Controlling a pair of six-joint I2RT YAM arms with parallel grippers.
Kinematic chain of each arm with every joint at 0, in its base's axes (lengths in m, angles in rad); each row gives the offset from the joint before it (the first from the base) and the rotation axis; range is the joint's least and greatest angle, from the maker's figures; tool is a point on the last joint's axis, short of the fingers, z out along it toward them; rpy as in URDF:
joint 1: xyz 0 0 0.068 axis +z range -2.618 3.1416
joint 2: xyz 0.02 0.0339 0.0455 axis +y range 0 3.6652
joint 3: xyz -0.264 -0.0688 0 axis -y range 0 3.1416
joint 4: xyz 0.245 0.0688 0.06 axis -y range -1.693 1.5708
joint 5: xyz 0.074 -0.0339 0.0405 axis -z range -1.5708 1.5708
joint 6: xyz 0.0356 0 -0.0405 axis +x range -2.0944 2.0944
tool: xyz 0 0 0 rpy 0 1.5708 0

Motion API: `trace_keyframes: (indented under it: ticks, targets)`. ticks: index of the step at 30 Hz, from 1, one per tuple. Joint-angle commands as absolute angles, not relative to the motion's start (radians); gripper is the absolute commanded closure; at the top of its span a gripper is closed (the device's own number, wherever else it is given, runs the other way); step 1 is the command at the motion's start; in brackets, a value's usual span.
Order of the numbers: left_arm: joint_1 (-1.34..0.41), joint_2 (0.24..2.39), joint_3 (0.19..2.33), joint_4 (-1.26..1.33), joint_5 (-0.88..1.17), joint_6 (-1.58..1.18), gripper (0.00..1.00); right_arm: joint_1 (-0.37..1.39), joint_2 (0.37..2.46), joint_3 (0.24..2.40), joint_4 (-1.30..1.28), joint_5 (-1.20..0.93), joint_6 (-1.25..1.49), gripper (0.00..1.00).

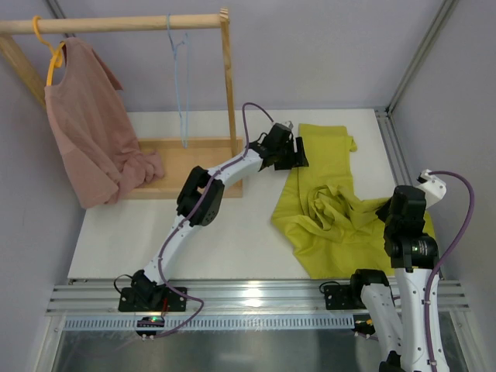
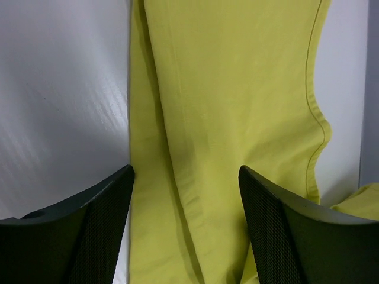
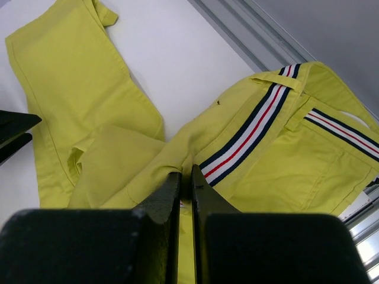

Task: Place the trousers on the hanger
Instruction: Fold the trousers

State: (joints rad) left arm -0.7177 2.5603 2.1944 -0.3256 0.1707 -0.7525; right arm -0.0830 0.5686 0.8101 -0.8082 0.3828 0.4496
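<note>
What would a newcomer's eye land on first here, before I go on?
The bright yellow-green cloth trousers, crumpled on the right of the white table, with the right end effector shut on a fold beside their striped waistband. The left end effector hangs open over one leg. At back left, the thin light-blue wire hanger hangs bare on the wooden rail beside a dusty-pink T-shirt.

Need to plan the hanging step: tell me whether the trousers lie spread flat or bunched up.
Partly bunched. The trousers lie on the table with one leg stretched flat, the middle crumpled into folds.
</note>
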Motion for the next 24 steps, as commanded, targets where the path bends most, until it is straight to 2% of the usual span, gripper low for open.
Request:
trace_keyframes:
  ticks: [1, 6, 11, 12, 13, 16, 19, 24]
  targets:
    - [-0.721, 2.605, 2.212, -0.315, 0.193, -0.782, 0.27, -0.087, 0.561, 0.804, -0.753, 0.364, 0.445, 0.96]
    - [-0.729, 2.646, 2.212, -0.275, 0.267, -0.827, 0.34, -0.087, 0.560, 0.804, -0.742, 0.347, 0.449, 0.96]
    - [-0.730, 2.674, 2.200, -0.227, 0.344, -0.896, 0.57, -0.087, 0.561, 0.808, -0.738, 0.339, 0.449, 0.96]
    - [-0.730, 2.674, 2.195, -0.206, 0.351, -0.902, 0.62, -0.087, 0.563, 0.811, -0.739, 0.339, 0.449, 0.96]
    - [-0.729, 2.669, 2.191, -0.193, 0.363, -0.910, 0.76, -0.087, 0.561, 0.811, -0.741, 0.337, 0.451, 0.96]
    - [-0.730, 2.630, 2.158, -0.157, 0.383, -0.926, 1.00, -0.087, 0.564, 0.813, -0.736, 0.339, 0.465, 0.96]
    - [-0.735, 2.560, 2.105, -0.143, 0.390, -0.930, 1.00, -0.087, 0.584, 0.816, -0.719, 0.348, 0.500, 0.96]
    - [-0.765, 2.265, 1.920, -0.198, 0.278, -0.874, 1.00, -0.087, 0.663, 0.885, -0.704, 0.419, 0.551, 0.96]
